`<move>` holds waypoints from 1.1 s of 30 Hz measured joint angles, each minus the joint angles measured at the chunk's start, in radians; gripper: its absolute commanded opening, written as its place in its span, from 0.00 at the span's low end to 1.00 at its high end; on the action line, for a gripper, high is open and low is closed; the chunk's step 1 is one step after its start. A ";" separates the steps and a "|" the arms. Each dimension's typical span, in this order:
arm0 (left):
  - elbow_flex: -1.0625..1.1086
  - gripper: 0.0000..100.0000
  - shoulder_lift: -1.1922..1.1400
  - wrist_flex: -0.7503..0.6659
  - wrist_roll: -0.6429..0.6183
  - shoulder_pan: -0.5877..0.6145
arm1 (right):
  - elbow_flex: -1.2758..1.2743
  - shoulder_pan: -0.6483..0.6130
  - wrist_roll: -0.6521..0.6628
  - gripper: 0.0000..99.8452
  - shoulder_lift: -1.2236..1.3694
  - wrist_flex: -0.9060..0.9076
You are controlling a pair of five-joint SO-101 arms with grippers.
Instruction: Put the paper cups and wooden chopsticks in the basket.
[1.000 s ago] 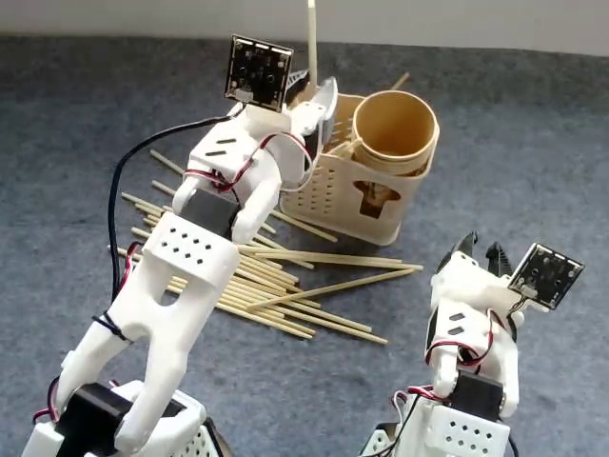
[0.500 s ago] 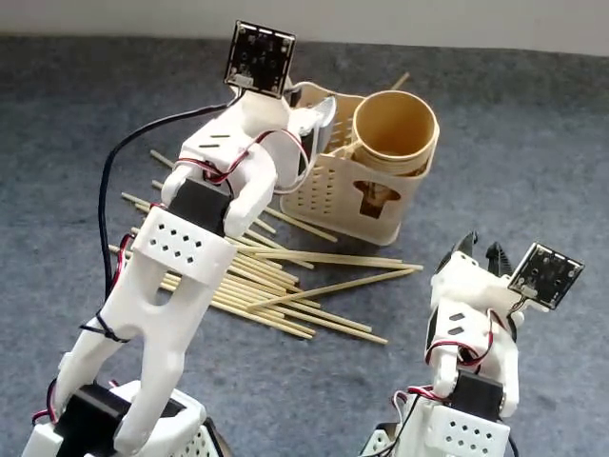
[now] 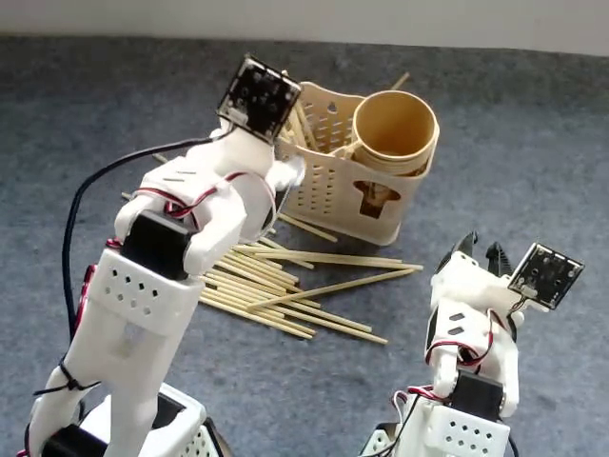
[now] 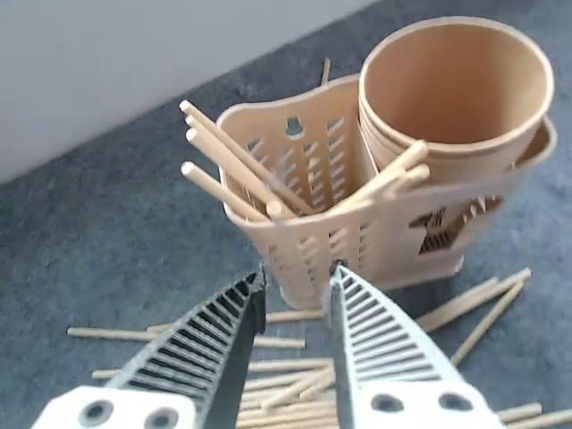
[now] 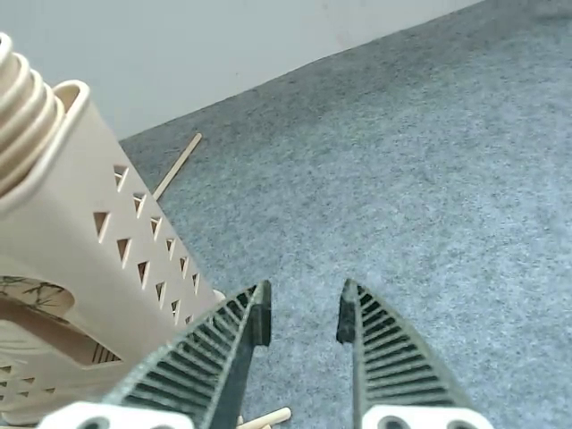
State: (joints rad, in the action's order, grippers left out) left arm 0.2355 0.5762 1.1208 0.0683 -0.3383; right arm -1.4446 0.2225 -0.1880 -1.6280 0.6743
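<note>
A beige perforated basket (image 3: 335, 188) stands on grey carpet (image 3: 542, 171). One half of it holds a stack of brown paper cups (image 3: 395, 129). In the other half, a few leaning chopsticks (image 3: 303, 122) poke above the rim. No cups stand outside the basket, so that part of the task looks done. A heap of loose chopsticks (image 3: 285, 286) lies flat on the carpet at the foot of the basket, on the side facing the two arms, and one stray chopstick (image 3: 400, 81) lies behind the basket. The heaped sticks mostly run side by side, with their length roughly following the basket's near wall and a few slanting across the others. The left gripper (image 4: 297, 271) hangs just beside the basket's near corner and directly over the heap. Its two ribbed fingers are a narrow gap apart and hold nothing. The sticks lie below it and cross the line of its fingers at an angle. The right gripper (image 5: 304, 295) sits lower, off the basket's cup end, with its fingers parted and empty. A single stick end lies near its tip. The left arm looks far better placed for the next pick, which would be a downward reach with the fingers straddling one stick across its length.
</note>
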 measured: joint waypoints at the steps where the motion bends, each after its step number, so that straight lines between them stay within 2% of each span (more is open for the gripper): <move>1: 0.000 0.07 0.005 0.040 0.023 -0.002 | 0.000 0.000 0.000 0.13 0.000 0.000; 7: 0.005 0.07 0.009 0.230 0.115 0.000 | 0.000 0.000 0.000 0.13 0.000 0.000; 11: 0.091 0.08 0.009 0.262 0.172 0.000 | 0.000 0.000 0.000 0.13 0.000 0.000; 14: 0.189 0.12 0.009 0.262 0.195 -0.002 | 0.000 0.000 0.000 0.13 0.000 0.000; 24: 0.525 0.12 0.009 0.023 0.198 -0.003 | 0.000 0.000 0.000 0.13 0.000 0.000; 33: 0.583 0.12 -0.028 -0.021 0.198 -0.153 | 0.000 0.000 0.000 0.13 0.000 0.000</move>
State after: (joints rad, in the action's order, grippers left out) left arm 0.8186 0.5485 1.0994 0.2662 -0.4918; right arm -1.4446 0.2225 -0.1880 -1.6280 0.6743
